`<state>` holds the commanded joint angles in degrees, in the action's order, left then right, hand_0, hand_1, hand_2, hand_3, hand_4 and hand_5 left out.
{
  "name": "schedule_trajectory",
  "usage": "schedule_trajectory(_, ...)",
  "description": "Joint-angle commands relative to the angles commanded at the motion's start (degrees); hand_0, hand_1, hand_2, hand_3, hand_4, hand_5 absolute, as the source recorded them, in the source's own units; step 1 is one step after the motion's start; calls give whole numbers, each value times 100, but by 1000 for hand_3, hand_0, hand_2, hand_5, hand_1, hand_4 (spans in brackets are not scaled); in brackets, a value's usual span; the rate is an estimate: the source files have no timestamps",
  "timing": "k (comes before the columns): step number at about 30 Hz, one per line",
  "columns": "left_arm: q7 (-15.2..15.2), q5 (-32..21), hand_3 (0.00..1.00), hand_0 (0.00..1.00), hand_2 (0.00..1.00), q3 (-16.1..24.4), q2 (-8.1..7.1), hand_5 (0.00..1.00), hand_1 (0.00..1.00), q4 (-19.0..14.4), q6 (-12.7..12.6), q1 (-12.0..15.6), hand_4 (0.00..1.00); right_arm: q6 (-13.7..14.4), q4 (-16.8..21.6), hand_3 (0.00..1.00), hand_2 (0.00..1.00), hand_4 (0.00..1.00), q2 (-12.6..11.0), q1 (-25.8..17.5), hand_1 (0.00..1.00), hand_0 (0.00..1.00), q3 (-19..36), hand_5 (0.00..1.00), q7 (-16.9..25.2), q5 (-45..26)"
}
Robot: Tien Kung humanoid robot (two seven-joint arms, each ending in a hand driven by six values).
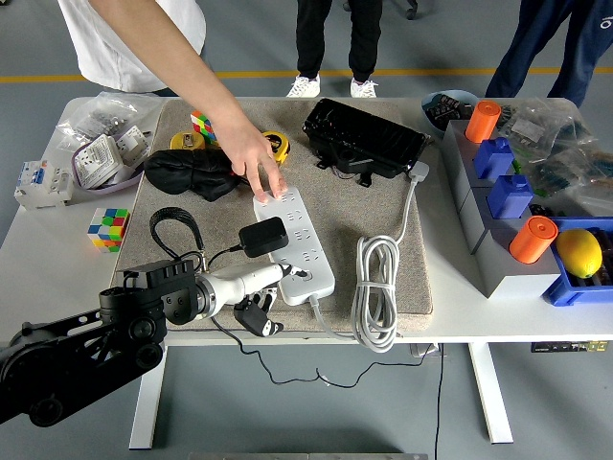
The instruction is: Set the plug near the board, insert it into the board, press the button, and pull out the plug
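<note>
A white power strip (pixel 305 240) lies on the grey mat (pixel 383 211). A black plug adapter (pixel 263 236) sits in it at mid-length, and its thin black cable loops off to the left. My left hand (pixel 268 292) reaches in from the lower left. Its white index finger (pixel 261 276) points out, the tip at the strip's near end by the button (pixel 303 276). The other fingers are curled under and hold nothing. A person's hand (pixel 261 172) presses down on the strip's far end.
The strip's coiled white cable (pixel 375 287) lies to its right. A black case (pixel 364 139) and a black cloth (pixel 192 172) sit at the back of the mat. A colour cube (pixel 107 228) is on the left, blue bins (pixel 508 192) and a lemon (pixel 578 252) on the right.
</note>
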<state>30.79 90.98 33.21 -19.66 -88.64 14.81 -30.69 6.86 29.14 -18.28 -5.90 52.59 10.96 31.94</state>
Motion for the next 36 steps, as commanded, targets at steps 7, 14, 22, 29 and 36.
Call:
schedule_trajectory(7, 0, 28, 922, 57, 189, -38, 43, 2, 123, 73, -9, -27, 736, 0, 9, 541, 578, 629, 4, 3, 618, 621, 4, 126, 0, 3)
schedule_trajectory(14, 20, 35, 921, 57, 188, -21, 40, 2, 123, 103, 2, -57, 738, 1, 6, 541, 578, 628, 8, 5, 618, 620, 25, 126, 4, 7)
schedule_trajectory(22, 30, 23, 916, 57, 189, -31, 34, 2, 123, 115, 17, -46, 726, -1, 5, 540, 578, 628, 17, 0, 618, 620, 30, 125, 10, 7)
schedule_trajectory(29, 28, 20, 911, 57, 188, -14, 20, 2, 123, 101, 28, -37, 729, -3, 6, 540, 578, 626, 18, 0, 618, 621, 31, 124, 14, 10)
schedule_trajectory(36, -95, -46, 898, 56, 187, 103, -13, 2, 121, -24, -28, -7, 730, -8, 3, 540, 577, 626, 33, -1, 617, 621, 50, 124, 15, 11)
